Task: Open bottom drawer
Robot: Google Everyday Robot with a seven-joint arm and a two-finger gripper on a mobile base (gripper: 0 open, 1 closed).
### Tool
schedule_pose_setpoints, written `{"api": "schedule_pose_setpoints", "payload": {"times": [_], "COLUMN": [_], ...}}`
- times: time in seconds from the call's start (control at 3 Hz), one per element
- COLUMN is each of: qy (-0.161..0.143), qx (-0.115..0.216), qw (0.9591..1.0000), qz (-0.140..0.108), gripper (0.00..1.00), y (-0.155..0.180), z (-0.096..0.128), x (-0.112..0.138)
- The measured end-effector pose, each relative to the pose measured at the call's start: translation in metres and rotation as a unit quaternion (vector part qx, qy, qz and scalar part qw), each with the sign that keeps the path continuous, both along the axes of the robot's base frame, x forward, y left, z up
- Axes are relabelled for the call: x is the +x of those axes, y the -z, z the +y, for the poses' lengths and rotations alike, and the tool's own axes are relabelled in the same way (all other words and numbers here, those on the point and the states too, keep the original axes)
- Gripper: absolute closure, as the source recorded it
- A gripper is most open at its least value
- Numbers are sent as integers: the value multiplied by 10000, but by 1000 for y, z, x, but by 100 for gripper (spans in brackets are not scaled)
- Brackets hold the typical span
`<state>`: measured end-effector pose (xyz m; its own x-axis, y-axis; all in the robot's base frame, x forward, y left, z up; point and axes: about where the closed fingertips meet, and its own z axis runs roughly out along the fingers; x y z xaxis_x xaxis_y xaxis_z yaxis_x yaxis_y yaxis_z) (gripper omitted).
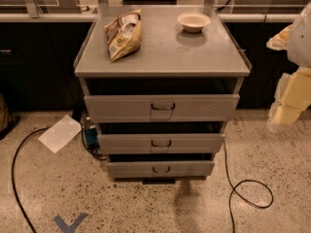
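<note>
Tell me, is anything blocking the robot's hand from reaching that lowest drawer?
Nothing visible does. The gripper hangs off to the right of the cabinet, apart from it. Between it and the bottom drawer there is only floor, with a black cable lying flat on it.

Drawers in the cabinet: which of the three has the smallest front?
The bottom drawer, nearest the floor: its front is narrower and shorter than the middle drawer and top drawer. The hand hangs off to the right, touching none.
</note>
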<state>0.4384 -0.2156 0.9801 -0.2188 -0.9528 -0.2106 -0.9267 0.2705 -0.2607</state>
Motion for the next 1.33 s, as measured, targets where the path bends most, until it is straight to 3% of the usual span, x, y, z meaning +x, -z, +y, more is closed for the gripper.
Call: {"api": "schedule_pose_setpoints", "payload": {"times": [0.33, 0.67, 1.0, 1.33], "qy": [27, -83, 48, 288], "qx": [-44, 95, 477, 898], "qw": [9999, 9999, 9988, 9955], "qz": [-108, -84, 49, 109], "gripper": [0, 0, 0, 0], "y": [-2, 36, 110, 197], "z": [0, -7, -11, 4], "x": [0, -2, 11, 56]}}
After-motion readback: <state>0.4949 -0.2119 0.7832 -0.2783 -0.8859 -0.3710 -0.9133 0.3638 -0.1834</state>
